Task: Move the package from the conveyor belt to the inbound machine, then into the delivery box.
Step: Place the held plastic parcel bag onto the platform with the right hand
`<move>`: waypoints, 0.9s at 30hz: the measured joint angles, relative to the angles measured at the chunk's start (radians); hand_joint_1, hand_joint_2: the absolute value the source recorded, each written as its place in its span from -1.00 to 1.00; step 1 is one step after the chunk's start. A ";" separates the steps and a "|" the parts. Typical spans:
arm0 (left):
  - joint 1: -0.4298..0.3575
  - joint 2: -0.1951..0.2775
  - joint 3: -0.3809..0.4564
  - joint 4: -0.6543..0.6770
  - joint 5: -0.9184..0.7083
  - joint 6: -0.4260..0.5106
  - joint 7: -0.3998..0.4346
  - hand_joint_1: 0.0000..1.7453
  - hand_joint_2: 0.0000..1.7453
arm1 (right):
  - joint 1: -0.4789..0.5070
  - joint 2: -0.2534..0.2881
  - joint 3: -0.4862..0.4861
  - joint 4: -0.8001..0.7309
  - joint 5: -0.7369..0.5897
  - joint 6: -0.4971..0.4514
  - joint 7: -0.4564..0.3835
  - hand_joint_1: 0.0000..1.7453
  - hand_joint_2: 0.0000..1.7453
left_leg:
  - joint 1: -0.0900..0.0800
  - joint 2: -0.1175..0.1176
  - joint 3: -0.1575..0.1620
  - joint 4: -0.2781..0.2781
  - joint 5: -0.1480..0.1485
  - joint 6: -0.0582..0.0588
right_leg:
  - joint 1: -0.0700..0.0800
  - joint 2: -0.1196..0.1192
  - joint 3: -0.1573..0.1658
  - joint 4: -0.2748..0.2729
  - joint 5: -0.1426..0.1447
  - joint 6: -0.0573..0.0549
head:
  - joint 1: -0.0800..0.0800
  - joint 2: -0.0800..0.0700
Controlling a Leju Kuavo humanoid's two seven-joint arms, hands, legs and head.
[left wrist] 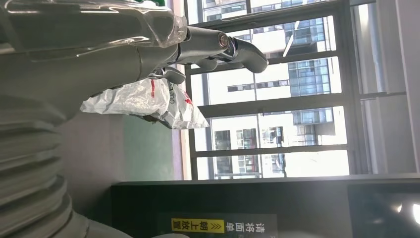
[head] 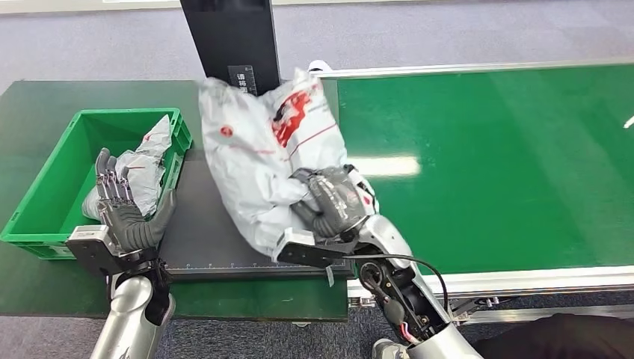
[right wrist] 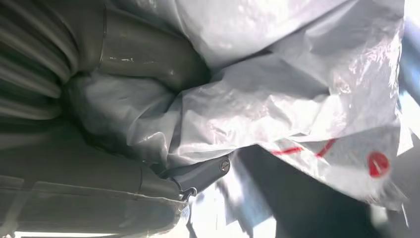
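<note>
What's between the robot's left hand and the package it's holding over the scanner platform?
In the head view, only a bare strip of the dark scanner platform separates the open left hand from the white package, which the right hand grips.

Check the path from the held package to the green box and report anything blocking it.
The left hand stands raised with fingers spread between the package, gripped by the right hand, and the green box. Another white bag already lies in the box, near its closest wall. Nothing else intervenes.
</note>
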 joint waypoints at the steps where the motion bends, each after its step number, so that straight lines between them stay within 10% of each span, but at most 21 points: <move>1: 0.000 0.000 0.001 0.000 -0.002 -0.002 0.000 -1.00 1.00 | -0.008 0.003 0.022 0.034 0.000 0.065 0.021 1.00 1.00 | 0.000 0.000 0.000 0.000 0.000 0.000 | 0.000 0.000 0.000 0.000 0.000 0.000 | 0.000 0.000; 7: 0.003 -0.002 0.010 0.000 -0.008 -0.012 0.000 -1.00 1.00 | -0.055 0.023 0.126 0.221 -0.030 0.276 0.091 1.00 1.00 | 0.000 -0.001 0.000 0.000 0.000 0.000 | 0.000 0.000 0.000 0.000 0.000 0.000 | 0.000 0.000; 18: 0.003 -0.002 0.016 0.001 -0.012 -0.016 0.000 -1.00 1.00 | -0.107 0.034 0.183 0.338 -0.043 0.321 0.107 0.97 1.00 | 0.000 0.000 0.001 0.000 0.000 0.000 | 0.000 0.000 0.000 0.000 0.000 0.000 | 0.000 0.000; 22: 0.003 -0.001 0.017 0.001 -0.012 -0.014 0.000 -1.00 1.00 | -0.131 0.039 0.201 0.376 -0.045 0.347 0.127 -1.00 1.00 | 0.000 0.000 0.002 0.000 0.000 0.000 | 0.000 0.000 0.001 0.000 0.000 0.000 | 0.000 0.000; 27: 0.035 0.000 0.034 -0.020 -0.007 -0.002 0.000 -1.00 1.00 | -0.127 0.041 0.208 0.372 -0.081 0.198 0.096 -1.00 1.00 | 0.000 0.001 0.002 0.000 0.000 0.000 | 0.000 0.000 0.001 0.000 0.000 0.000 | 0.000 0.000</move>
